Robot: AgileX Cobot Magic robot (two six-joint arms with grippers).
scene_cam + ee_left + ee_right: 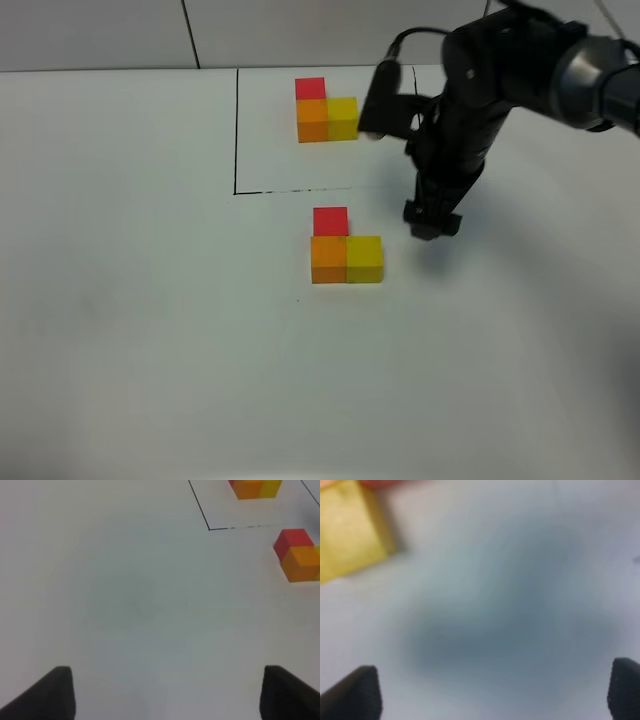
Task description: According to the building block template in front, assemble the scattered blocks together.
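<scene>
You are looking down at a white table [150, 330]. Nearest you sit three loose cubes joined in an L: one orange cube [329, 260] at the corner, one yellow cube [365, 258] touching its right side, and one red cube [331, 221] touching its far side. That makes three blocks, all in contact.

Just to the right of the yellow cube, your right gripper [432, 222] hangs close above the table, apart from the blocks. Its jaws are spread wide and hold nothing; the right wrist view shows the two dark fingertips [355, 692] far apart over bare, blurred table.

Farther back, thin black lines [236, 130] frame the building block template [325, 110]: again three cubes, one red, one orange, one yellow, in the same L.

Your left gripper [167, 692] is out of the overhead view. Its wrist view shows two fingertips set wide, empty, well apart from the blocks.
</scene>
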